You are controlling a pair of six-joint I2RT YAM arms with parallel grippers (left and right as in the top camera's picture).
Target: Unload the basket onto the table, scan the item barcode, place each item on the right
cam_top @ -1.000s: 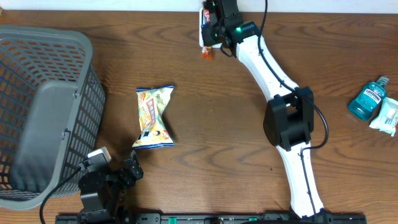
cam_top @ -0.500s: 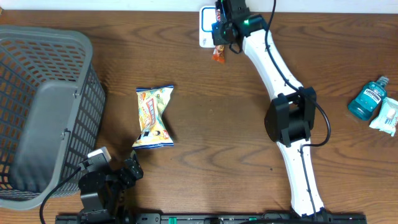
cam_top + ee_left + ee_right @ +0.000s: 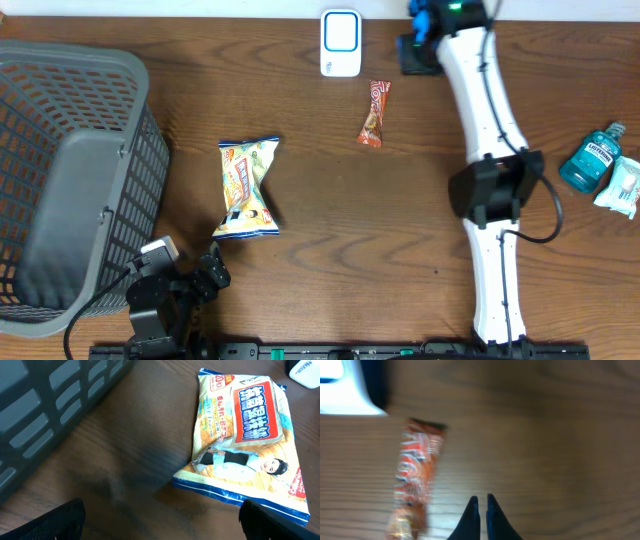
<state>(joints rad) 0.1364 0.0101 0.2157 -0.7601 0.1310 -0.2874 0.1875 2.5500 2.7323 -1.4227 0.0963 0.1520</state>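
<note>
- The right gripper (image 3: 416, 52) sits at the far edge of the tabletop, just to the right of the white scanner (image 3: 341, 42). Its jaws are pressed nearly together and hold nothing.
- The candy bar (image 3: 372, 113), which I take to be the item to scan, lies loose on the wood just nearward of the scanner, touching neither the scanner nor any finger.
- In the right wrist view the 2 fingertips point at bare wood beside the candy bar (image 3: 415, 485), with the scanner (image 3: 345, 390) in the upper left corner.
- The left gripper (image 3: 205, 272) rests at the near-left corner with its jaws spread wide and empty. The pack of floor wipes is close in front of it and the basket (image 3: 70, 180) runs along the left edge.
- Risk 1: no barcode shows on the bar's upper face. If it is lifted in this pose, the code may face away from the scanner window.
- Risk 2: the wrapper looks thin and slick. A descent with the jaws this close together would push it across the wood, not straddle it.
- Risk 3: a pinch at one crimped end could let the bar swing or slip out.
- Risk 4: the scanner is close by, so a wide approach could knock it.
- The mouthwash bottle (image 3: 593, 158) at the right edge is well apart and poses no hazard.
</note>
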